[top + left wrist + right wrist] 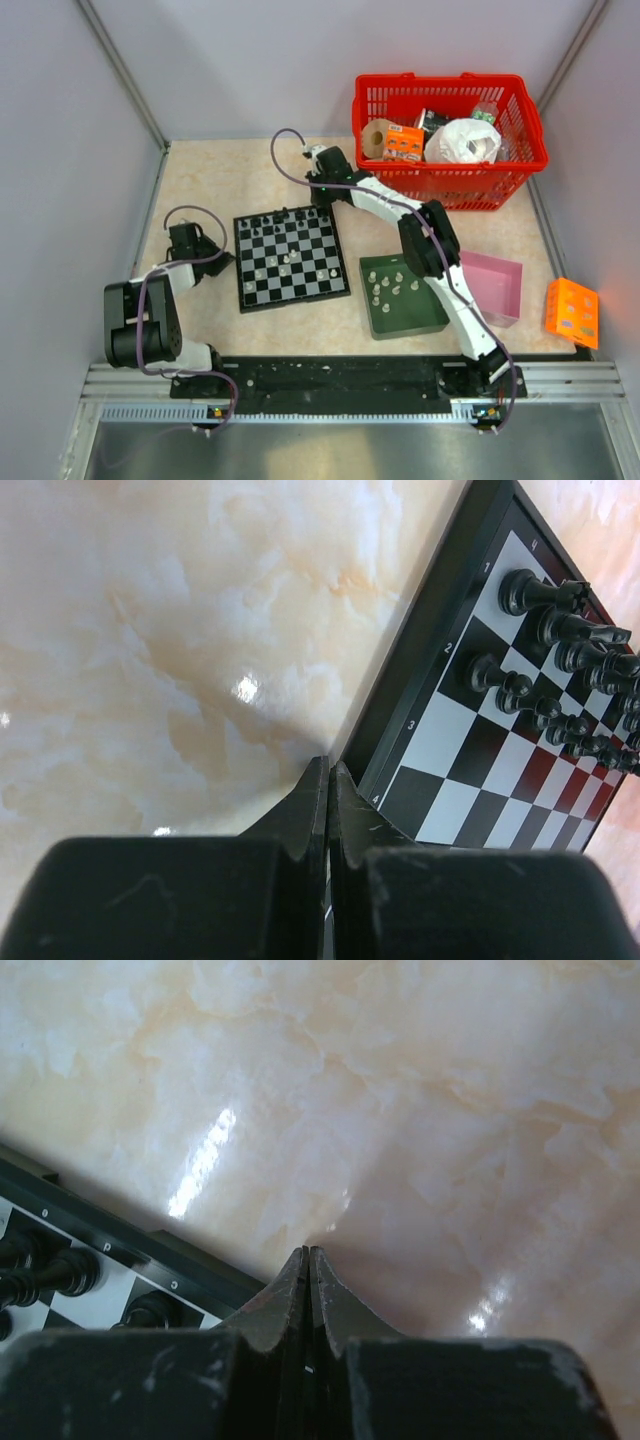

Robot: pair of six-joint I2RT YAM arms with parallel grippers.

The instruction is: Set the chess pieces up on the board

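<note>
On the flat square black-and-white checkered chessboard [440, 735], the left wrist view shows small white numerals 1, 2, 3 and 4 printed along its thin dark border, one beside each square of that edge. A further mark at the border's far corner is too blurred to read. The printing on the small orange carton [404, 143] in the red plastic basket [460, 186] is illegible.
</note>
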